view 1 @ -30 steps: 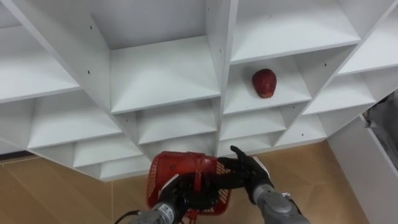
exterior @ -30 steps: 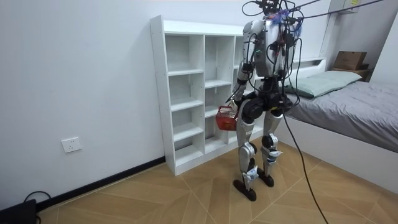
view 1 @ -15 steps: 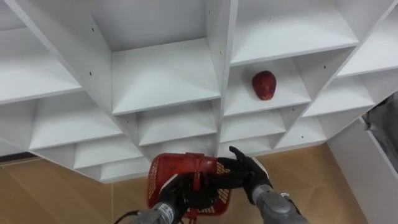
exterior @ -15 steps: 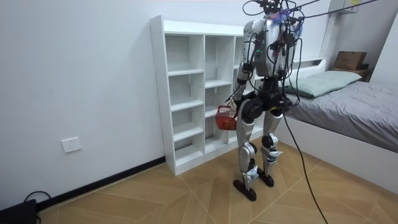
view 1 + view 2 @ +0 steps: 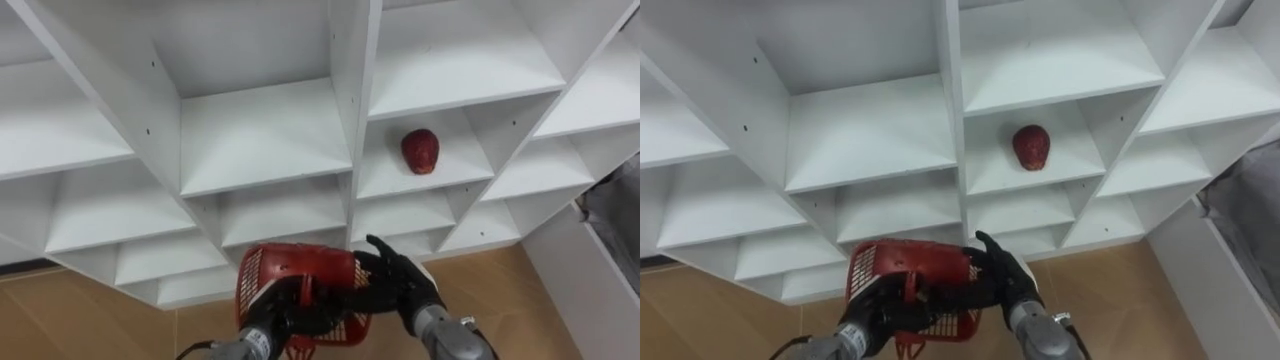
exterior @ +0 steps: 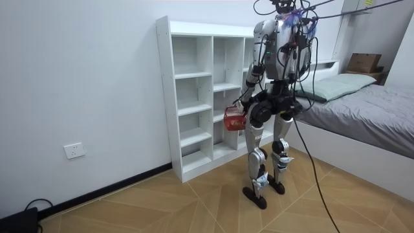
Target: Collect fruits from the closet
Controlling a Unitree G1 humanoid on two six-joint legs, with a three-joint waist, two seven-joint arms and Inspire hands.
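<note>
Left robot hand (image 5: 270, 318) clamps the red basket (image 5: 298, 266), right robot hand (image 5: 402, 286) spread beside it; fruit (image 5: 420, 150) at one o'clock looks firm, smooth: cup its middle.

I have the two head cameras looking steeply down, close in, at the white shelf unit (image 5: 265, 130), side by side and sharing nearly all its compartments; my room camera stands far off, taking in shelf unit and whole robot.

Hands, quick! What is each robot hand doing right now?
Left hand: shut on the red basket.
Right hand: open, fingers against the basket's side.
</note>
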